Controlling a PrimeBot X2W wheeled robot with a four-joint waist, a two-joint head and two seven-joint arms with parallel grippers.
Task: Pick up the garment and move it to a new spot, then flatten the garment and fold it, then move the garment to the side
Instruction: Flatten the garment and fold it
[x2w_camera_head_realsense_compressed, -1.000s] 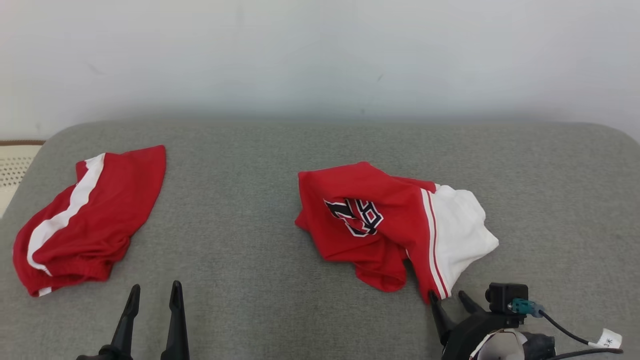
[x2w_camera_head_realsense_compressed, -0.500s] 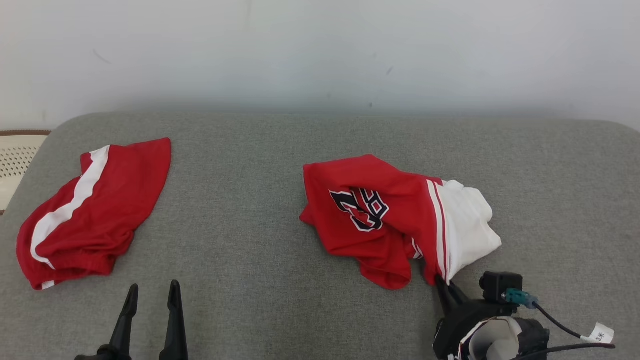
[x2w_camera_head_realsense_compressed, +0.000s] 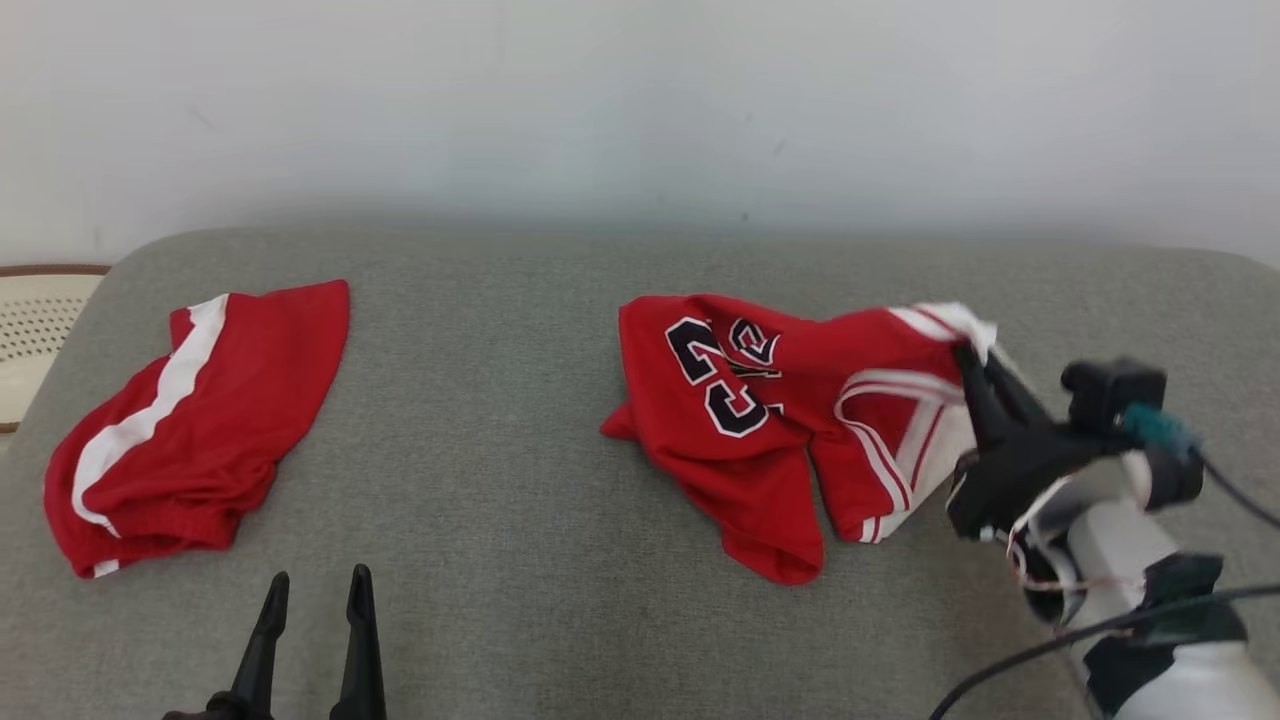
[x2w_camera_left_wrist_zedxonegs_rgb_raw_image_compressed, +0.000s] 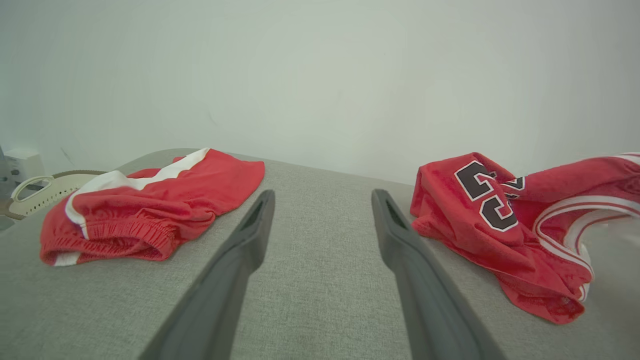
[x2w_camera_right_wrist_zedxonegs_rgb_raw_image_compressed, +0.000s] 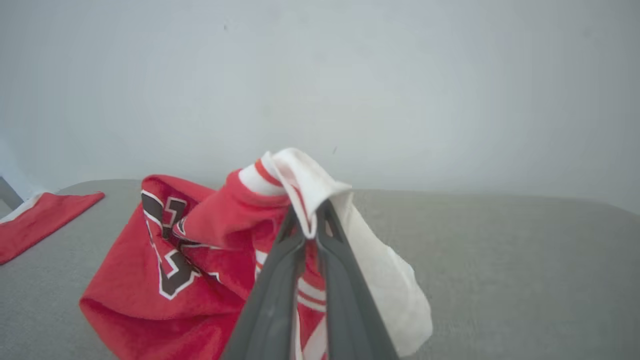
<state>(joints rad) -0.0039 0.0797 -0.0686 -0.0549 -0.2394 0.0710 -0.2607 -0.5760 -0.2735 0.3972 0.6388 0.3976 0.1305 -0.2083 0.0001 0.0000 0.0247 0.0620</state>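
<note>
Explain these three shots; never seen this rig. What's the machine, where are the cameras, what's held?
It is a wheeled robot with two arms, each ending in two long dark jaws. One picture looks down from its head; the other two look along each wrist's jaws. On the grey padded surface lie red shorts with a white stripe at the left and a red numbered jersey to the right. The right jaws are shut on the jersey's white-trimmed edge, holding it raised. The left jaws stand open, holding nothing.
</note>
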